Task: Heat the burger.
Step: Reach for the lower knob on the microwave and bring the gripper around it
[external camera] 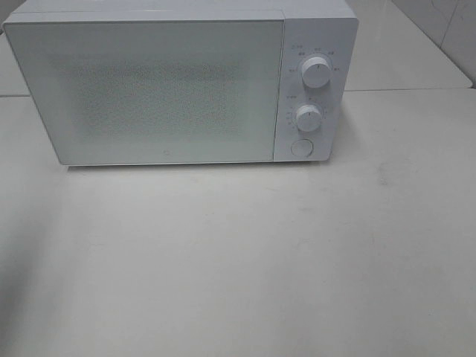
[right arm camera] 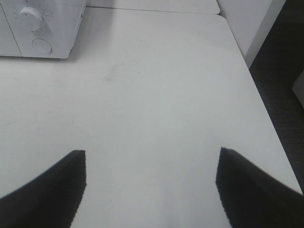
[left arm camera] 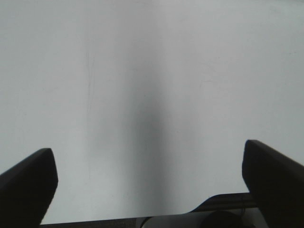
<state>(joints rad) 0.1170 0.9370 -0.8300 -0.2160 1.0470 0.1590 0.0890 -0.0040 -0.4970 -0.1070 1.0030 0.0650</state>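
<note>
The burger is out of view in every frame. A white microwave (external camera: 178, 82) stands at the back of the table with its door shut; two dials (external camera: 316, 73) and a round button (external camera: 300, 147) sit on its right panel. Neither arm shows in the exterior high view. My left gripper (left arm camera: 149, 178) is open over bare white table, nothing between its dark fingers (left arm camera: 28, 185). My right gripper (right arm camera: 151, 185) is open too, above the table's right part, with the microwave's control corner (right arm camera: 42, 28) some way off ahead of it.
The white table (external camera: 238, 260) spans the whole front of the exterior high view. Its right edge (right arm camera: 266, 109) drops to a dark floor in the right wrist view. A second white tabletop (external camera: 416, 52) adjoins behind the microwave.
</note>
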